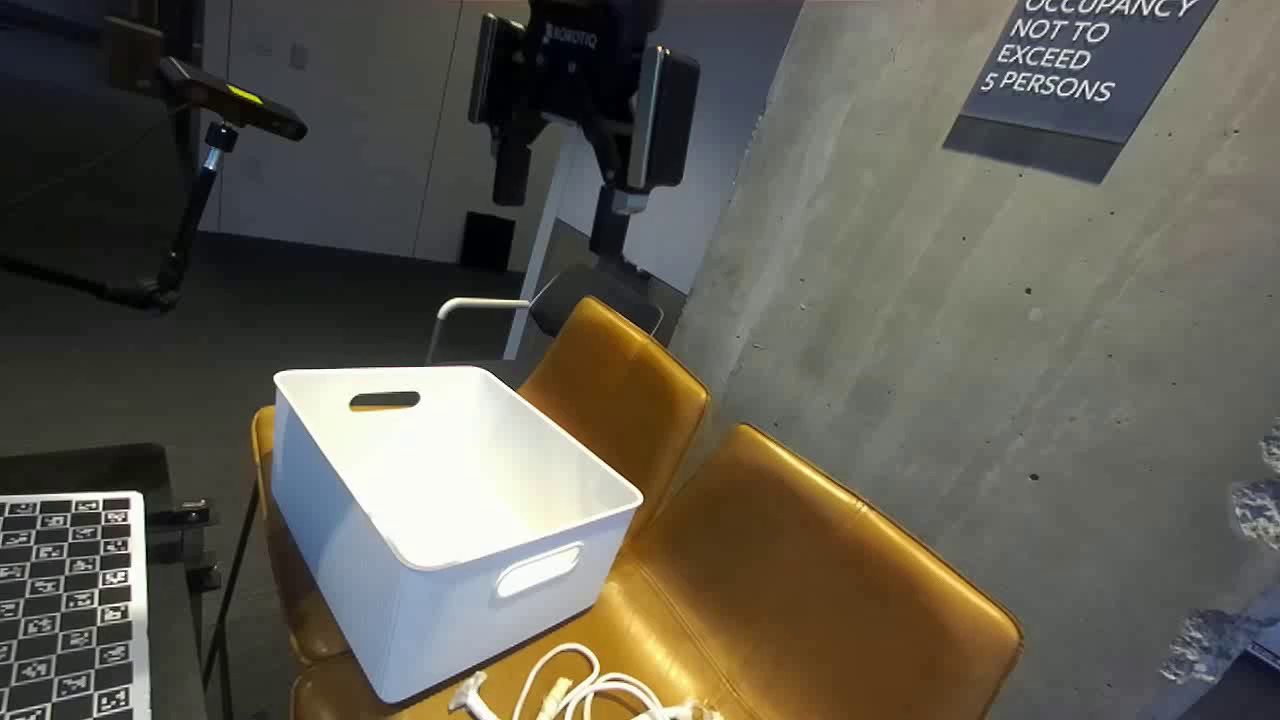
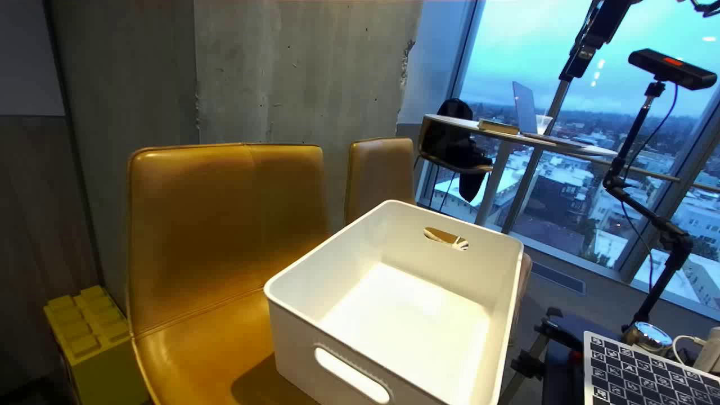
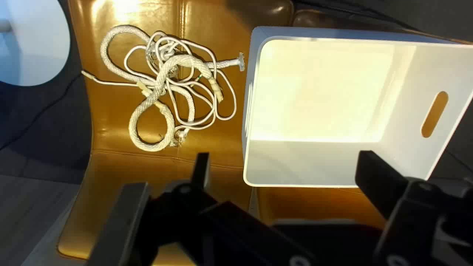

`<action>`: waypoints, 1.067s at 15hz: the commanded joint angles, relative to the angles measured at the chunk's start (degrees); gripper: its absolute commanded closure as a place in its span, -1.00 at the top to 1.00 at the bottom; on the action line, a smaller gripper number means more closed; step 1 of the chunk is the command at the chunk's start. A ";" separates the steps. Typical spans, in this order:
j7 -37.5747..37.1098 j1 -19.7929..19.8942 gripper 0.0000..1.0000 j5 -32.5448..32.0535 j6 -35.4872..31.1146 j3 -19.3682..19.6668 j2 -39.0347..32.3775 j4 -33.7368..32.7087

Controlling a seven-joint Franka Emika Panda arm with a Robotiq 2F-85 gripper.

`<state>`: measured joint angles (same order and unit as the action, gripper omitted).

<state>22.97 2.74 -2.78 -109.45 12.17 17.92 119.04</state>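
While the gripper (image 1: 557, 222) hangs higher than the white bin (image 1: 460, 625), its 2 fingers (image 1: 511, 175) (unladen) spread wide.

Below the gripper (image 1: 559, 212), open air leads down into the white bin (image 1: 340, 520) and onto the ropes (image 3: 160, 83) beside it, while the bin's end wall (image 1: 450, 640) parts the two and chair backs (image 1: 840, 560) bar the side toward the concrete wall (image 1: 950, 350).
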 commanded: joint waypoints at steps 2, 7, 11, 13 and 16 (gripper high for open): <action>0.18 0.70 1.00 0.24 0.13 -0.60 -0.06 -0.24; -0.15 0.77 1.00 0.28 -0.64 -0.57 -0.46 -0.02; -2.44 1.56 1.00 1.70 -7.48 0.09 -3.54 1.78; -4.89 2.64 1.00 2.58 -13.62 0.38 -6.63 3.18; -7.96 4.70 1.00 3.18 -21.32 0.61 -12.14 4.57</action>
<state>17.50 5.88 -0.96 -124.54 12.33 10.47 123.14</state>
